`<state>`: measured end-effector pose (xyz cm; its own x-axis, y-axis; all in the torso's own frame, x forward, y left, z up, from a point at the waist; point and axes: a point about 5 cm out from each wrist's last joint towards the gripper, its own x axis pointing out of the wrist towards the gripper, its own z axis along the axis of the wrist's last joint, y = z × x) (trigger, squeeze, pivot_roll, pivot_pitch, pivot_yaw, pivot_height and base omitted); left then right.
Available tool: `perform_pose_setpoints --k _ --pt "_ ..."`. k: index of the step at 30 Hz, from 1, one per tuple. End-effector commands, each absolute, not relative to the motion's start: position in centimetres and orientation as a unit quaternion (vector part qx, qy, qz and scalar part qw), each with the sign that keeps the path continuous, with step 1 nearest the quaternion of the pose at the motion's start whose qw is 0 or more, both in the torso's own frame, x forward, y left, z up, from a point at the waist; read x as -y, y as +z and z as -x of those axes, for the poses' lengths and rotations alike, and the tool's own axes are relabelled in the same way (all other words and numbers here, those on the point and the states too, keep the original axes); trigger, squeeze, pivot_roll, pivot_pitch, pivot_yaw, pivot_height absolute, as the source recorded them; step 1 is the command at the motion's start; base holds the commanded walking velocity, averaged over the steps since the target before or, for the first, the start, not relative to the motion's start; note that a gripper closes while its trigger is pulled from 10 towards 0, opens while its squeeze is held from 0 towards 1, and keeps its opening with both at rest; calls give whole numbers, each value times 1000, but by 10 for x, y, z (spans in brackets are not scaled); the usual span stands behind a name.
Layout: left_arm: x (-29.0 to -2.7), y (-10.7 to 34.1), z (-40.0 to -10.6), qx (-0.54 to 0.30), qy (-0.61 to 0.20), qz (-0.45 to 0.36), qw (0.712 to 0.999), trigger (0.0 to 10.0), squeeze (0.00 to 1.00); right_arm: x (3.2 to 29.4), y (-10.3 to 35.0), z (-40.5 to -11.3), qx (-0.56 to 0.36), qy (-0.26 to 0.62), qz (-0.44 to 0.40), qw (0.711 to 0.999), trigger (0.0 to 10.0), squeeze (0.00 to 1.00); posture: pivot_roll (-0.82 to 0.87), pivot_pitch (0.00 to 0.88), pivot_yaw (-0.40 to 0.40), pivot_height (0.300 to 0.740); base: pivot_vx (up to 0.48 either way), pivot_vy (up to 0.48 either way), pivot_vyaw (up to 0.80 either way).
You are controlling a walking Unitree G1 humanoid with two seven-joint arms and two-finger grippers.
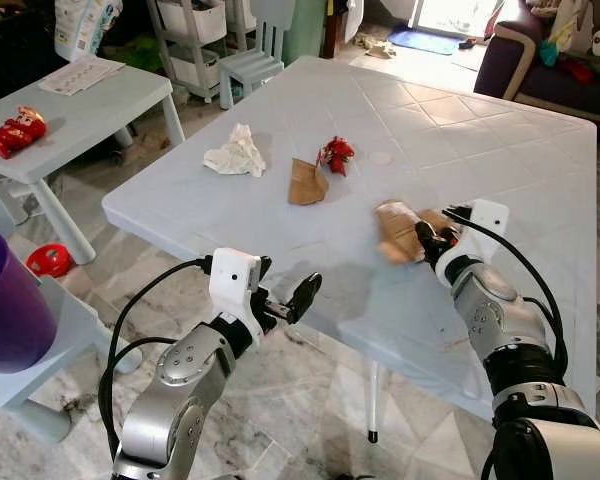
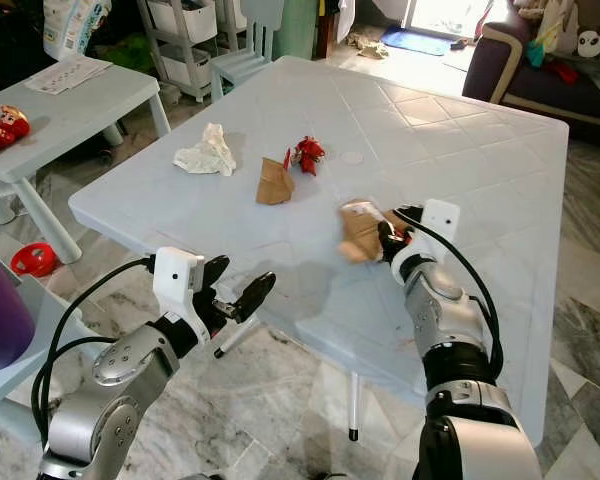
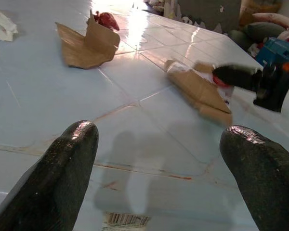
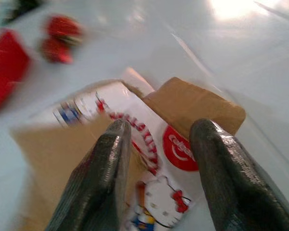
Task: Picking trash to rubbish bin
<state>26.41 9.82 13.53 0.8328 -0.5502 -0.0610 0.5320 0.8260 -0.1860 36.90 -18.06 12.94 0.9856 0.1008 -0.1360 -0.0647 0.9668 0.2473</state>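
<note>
pale blue counter (image 1: pixel 540 160) carries a light, floppy paper wrapper (image 1: pixel 398 230); right hand (image 4: pixel 159 159), fingers apart astride it, should pinch its raised folded edge, left hand (image 1: pixel 285 298) open.

Blurred in the right wrist view: two red blobs (image 4: pixel 58 36) and a red shape (image 4: pixel 5 65) cut off at the edge, none of them identifiable. Partly hidden behind the right gripper (image 1: pixel 432 240): the near end of the brown paper packet (image 1: pixel 398 230), its print showing a Hello Kitty figure. Cut off at the frame edge: purple bin (image 1: pixel 10 305), dark sofa (image 1: pixel 540 60).
</note>
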Motion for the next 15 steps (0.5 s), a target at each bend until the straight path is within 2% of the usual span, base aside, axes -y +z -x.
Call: perform_pose_setpoints --k 1,3,4,5,7,12,13,15 --pt "-95 137 -262 -54 -297 77 950 10000 0 180 139 -367 -47 69 -87 993 0 0 4 100 -32 740 0 0 0" --pt "-94 138 -262 -54 -298 76 950 10000 0 180 141 -367 -41 76 -76 993 0 0 4 100 -32 740 0 0 0" --pt "-93 138 -262 -54 -301 75 949 10000 0 181 146 -365 -22 89 -44 995 4314 0 2 99 -31 740 0 0 0" --pt "-92 139 -262 -54 -305 77 948 10000 0 183 152 -363 4 98 3 995 10000 0 -2 97 -32 740 0 0 0" --pt "-89 140 -261 -60 -322 90 940 10000 0 186 166 -357 56 115 95 987 10000 0 -3 95 -34 740 0 0 0" --pt "-87 140 -259 -66 -337 85 935 10000 0 189 170 -352 75 136 141 978 10000 0 -4 90 -35 740 0 0 0" --pt "-87 139 -258 -66 -338 82 935 10000 0 192 171 -350 80 132 159 975 10000 1000 -5 88 -34 740 0 0 0" --pt "-86 138 -258 -67 -339 80 935 10000 0 194 171 -348 86 134 180 971 10000 1000 -5 85 -35 740 0 0 0"
